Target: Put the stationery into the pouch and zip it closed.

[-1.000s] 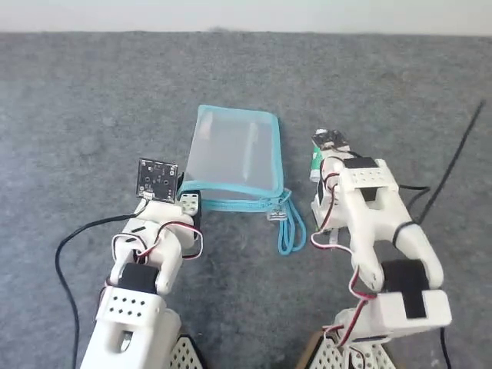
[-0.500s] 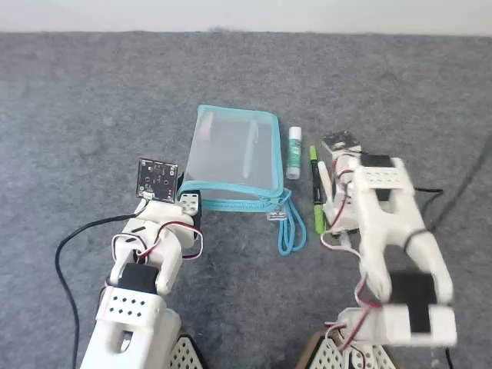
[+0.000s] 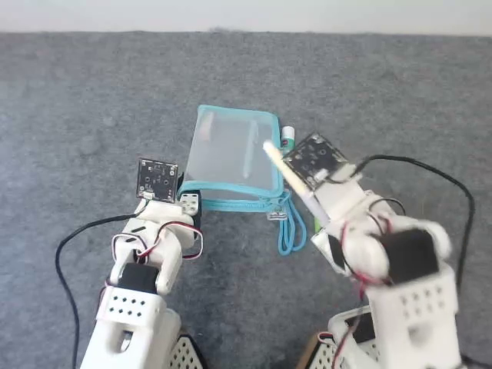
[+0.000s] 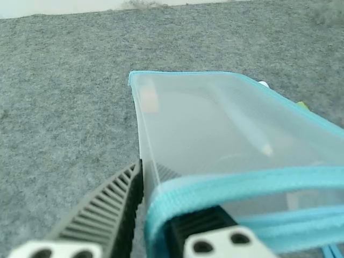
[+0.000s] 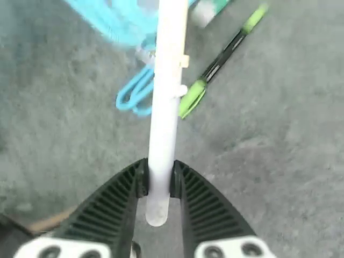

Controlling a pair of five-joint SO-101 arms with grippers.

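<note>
The translucent pouch (image 3: pixel 234 154) with a cyan zip edge lies at the table's middle with its zip end held up, something pale inside it. My left gripper (image 4: pixel 153 215) is shut on the pouch's (image 4: pixel 215 129) near left corner, by the zip. My right gripper (image 5: pixel 159 188) is shut on a white pen (image 5: pixel 166 102). In the high view that white pen (image 3: pixel 281 166) hangs tilted over the pouch's right edge, tip toward the pouch. A green pen (image 5: pixel 226 54) and a white glue stick (image 5: pixel 207 11) lie on the carpet right of the pouch. The glue stick (image 3: pixel 287 136) is partly hidden by the right arm.
The pouch's cyan strap loop (image 3: pixel 290 231) trails from the zip pull toward the arms, below the held pen. Grey carpet (image 3: pixel 92 100) covers the table, with bare room left of and beyond the pouch. A black cable (image 3: pixel 69 254) runs beside the left arm.
The right arm has lifted the white pen from beside the green pen and swung it left, over the pouch's right edge. The left arm has kept still on the pouch.
</note>
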